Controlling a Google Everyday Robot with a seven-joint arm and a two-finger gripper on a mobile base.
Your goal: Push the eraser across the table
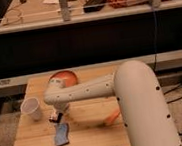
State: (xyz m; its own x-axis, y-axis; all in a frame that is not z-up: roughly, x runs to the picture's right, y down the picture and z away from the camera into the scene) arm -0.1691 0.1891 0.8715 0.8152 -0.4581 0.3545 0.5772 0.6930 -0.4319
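Note:
The eraser point(54, 116), a small dark block with a whitish top, lies on the left part of the pale wooden table point(94, 145), just above the blue sponge point(62, 134). My white arm reaches in from the right across the table. Its gripper point(59, 110) points down right beside the eraser, at its right end, and seems to touch it. The arm's wrist hides most of the gripper.
A white cup point(31, 109) stands left of the eraser near the table's left edge. An orange bowl point(65, 77) sits at the back behind my wrist. An orange carrot point(112, 117) lies under my arm, mid-table. A dark shelf unit stands behind the table.

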